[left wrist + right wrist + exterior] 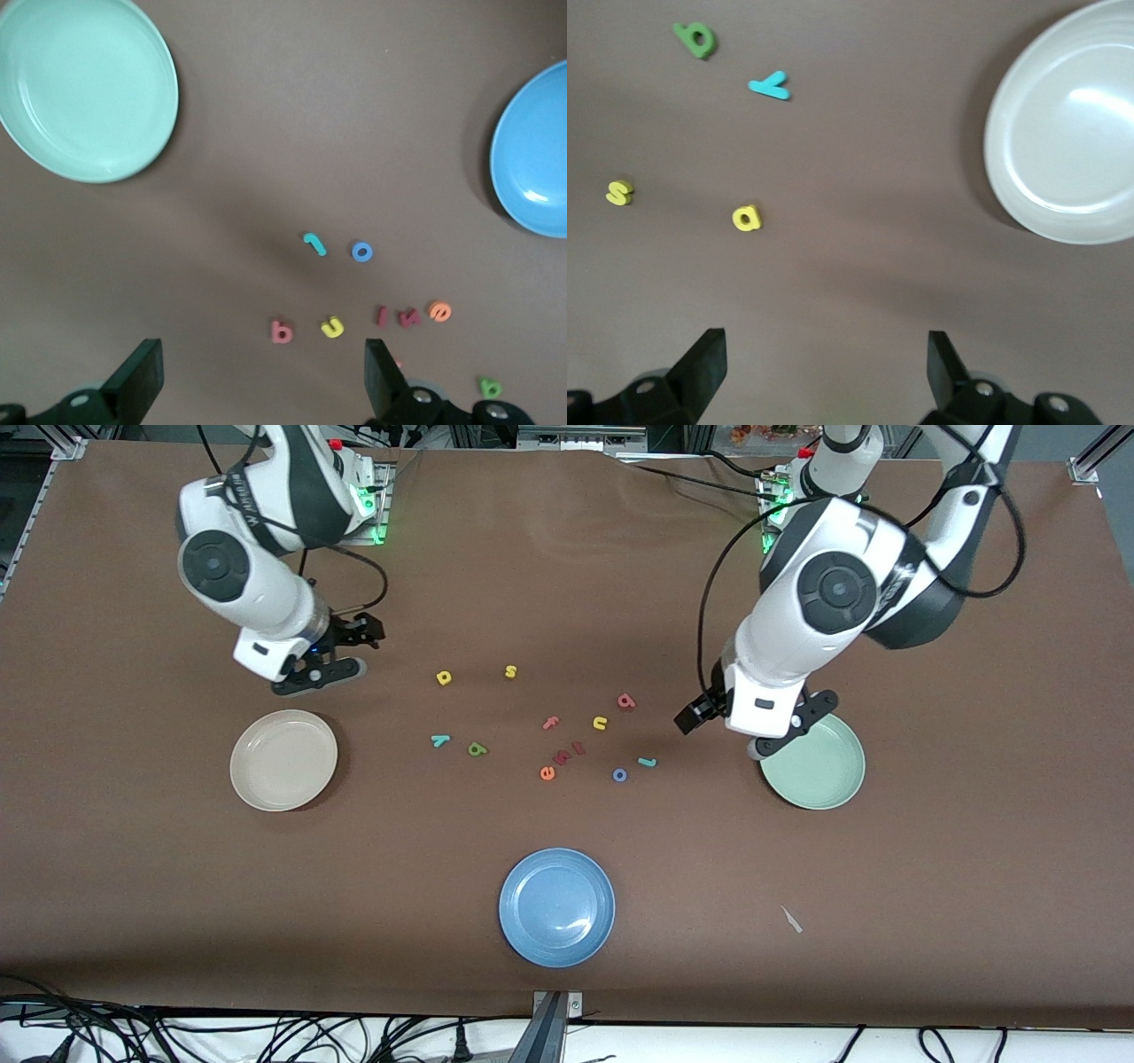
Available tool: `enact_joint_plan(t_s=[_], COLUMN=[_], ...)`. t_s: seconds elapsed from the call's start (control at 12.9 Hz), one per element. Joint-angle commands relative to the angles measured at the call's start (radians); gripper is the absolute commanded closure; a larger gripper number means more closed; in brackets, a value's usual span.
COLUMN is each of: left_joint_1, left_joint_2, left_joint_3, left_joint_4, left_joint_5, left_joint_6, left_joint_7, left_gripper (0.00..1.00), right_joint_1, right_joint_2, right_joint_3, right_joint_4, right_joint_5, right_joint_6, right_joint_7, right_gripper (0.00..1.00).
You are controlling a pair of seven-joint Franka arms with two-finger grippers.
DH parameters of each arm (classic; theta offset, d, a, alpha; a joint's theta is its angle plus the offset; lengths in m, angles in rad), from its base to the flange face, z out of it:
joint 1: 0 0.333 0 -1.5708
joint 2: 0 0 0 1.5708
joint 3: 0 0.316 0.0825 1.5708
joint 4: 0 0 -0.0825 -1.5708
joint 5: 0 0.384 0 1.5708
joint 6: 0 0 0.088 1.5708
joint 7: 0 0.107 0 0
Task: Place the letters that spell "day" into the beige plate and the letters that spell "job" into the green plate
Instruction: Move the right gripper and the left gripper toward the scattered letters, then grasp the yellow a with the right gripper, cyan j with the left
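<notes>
Nothing sorted yet: both target plates bare, all letters loose on the counter (567, 558) between the two arms.

Right gripper (341, 657): over bare counter, just above the beige plate (244, 779) toward the robots' side, fingers (700, 363) spread wide, holding nothing. Closest of the "day" letters: the yellow bowl letter (444, 678), toward the counter's middle from this gripper, small and roundish with no marked long axis. Nearer the front camera, side by side: the teal y (440, 740) and the olive letter (477, 749). Beside the yellow bowl letter, a yellow s (510, 671), to be left alone.

Left gripper (757, 722): over bare counter, beside the green plate (850, 788) toward the robots' side, fingers likewise wide apart and empty. From it toward the counter's middle: the teal hook (648, 762) with its long axis running roughly along the counter's length, the blue ring (619, 775) just beside it, and the red b (626, 701) farther from the front camera. Mixed in close by: a yellow u (600, 723), a pink f (551, 723) and an orange e (547, 773).

Judging by reach: "day" for the right arm, "job" for the left. Likely start with the yellow bowl letter or the teal hook, closing across the hook's thin width. Tiny pieces; easy to nudge a neighbour.

Blue plate (556, 948) near the front camera, no part in this.
</notes>
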Motion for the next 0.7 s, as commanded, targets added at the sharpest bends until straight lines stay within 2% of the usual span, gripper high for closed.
enact_joint_plan(t_s=[0.0, 0.16, 0.31, 0.39, 0.62], left_joint_1=[-0.048, -0.073, -0.079, -0.078, -0.079], left_joint_2=[0.090, 0.138, 0.182, 0.199, 0.262], left_joint_3=[0.004, 0.004, 0.004, 0.004, 0.004], left_joint_4=[0.035, 0.035, 0.035, 0.035, 0.035], left_joint_5=[0.045, 0.062, 0.060, 0.052, 0.054], left_joint_6=[0.033, 0.083, 0.105, 0.123, 0.171], left_joint_7=[-0.115, -0.222, -0.264, -0.267, -0.371], left_gripper=[0.00, 0.00, 0.00, 0.07, 0.47], right_joint_1=[-0.005, -0.005, -0.005, -0.004, 0.005], right_joint_2=[-0.010, 0.013, 0.050, 0.071, 0.166], right_joint_3=[0.076, 0.141, 0.151, 0.166, 0.188], right_joint_4=[-0.086, -0.112, -0.155, -0.167, -0.169], right_joint_5=[0.012, 0.011, 0.008, 0.005, -0.006], right_joint_6=[0.146, 0.216, 0.317, 0.366, 0.479], right_joint_7=[0.088, 0.180, 0.200, 0.193, 0.187], right_gripper=[0.00, 0.00, 0.00, 0.00, 0.00])
